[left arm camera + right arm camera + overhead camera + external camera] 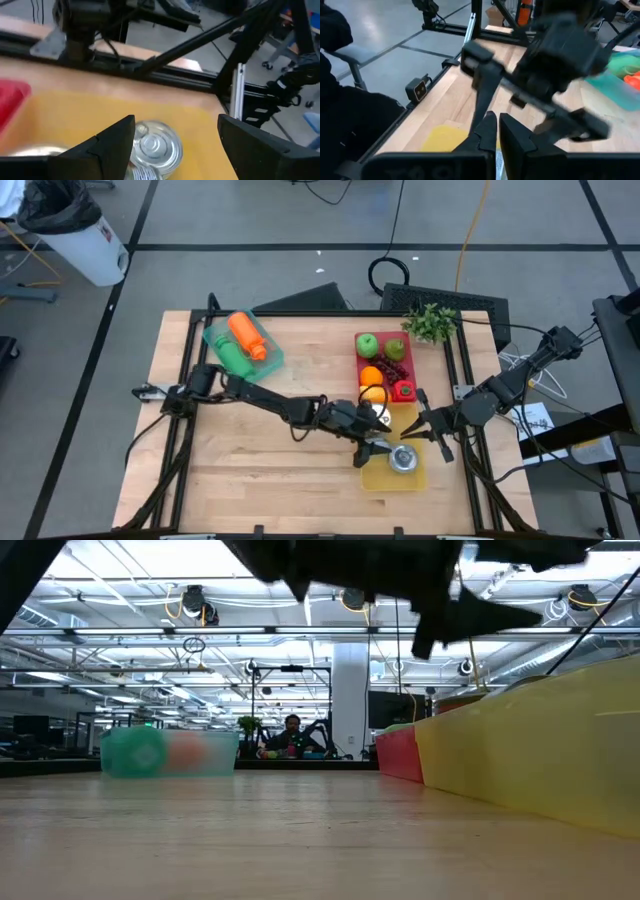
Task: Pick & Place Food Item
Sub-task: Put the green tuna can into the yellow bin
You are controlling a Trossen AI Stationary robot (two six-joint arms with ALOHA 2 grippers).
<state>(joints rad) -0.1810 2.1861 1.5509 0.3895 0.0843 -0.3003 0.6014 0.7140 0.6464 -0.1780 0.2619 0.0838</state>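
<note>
While left hand [385, 450] hovers, fingers apart, round silver tin can [159, 146] sits on yellow tray [385, 476], apparently released; right hand [432, 425] waits beside, fingers together.

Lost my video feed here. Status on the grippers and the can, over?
Left gripper open above the yellow tray. Silver can upright in the tray, between the fingers, unheld. Right gripper shut, close beside. Nothing blocking.
</note>
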